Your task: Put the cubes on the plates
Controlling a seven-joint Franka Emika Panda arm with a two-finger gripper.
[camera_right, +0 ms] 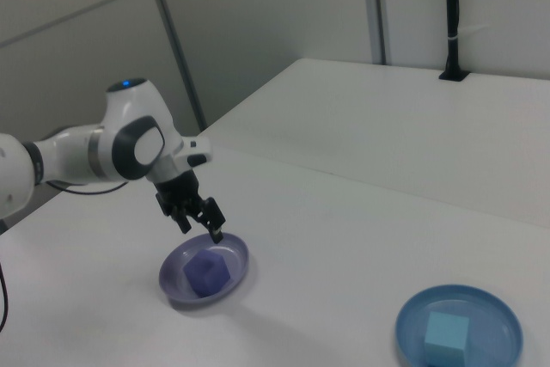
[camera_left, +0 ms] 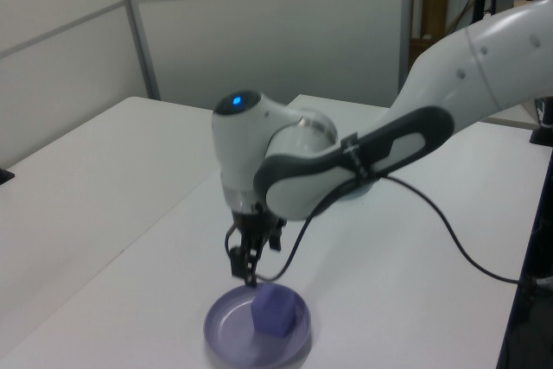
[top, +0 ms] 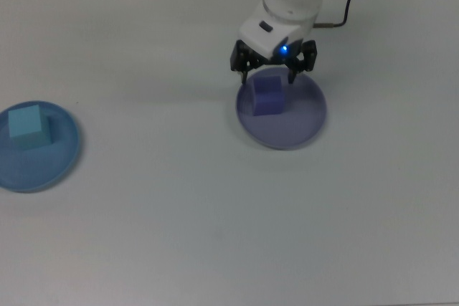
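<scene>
On a white desk [top: 179, 213] we see the purple cube [top: 267, 96] resting on the lavender plate [top: 305, 123], the cyan cube [top: 26, 126] on the blue plate [top: 61, 159] at the top view's far left. The gripper [top: 271, 69] hovers above, jaws apart; we judge only retreat remains.

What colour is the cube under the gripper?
Blue-violet purple; the cube sits on the lavender plate, clearest in the top view.
</scene>
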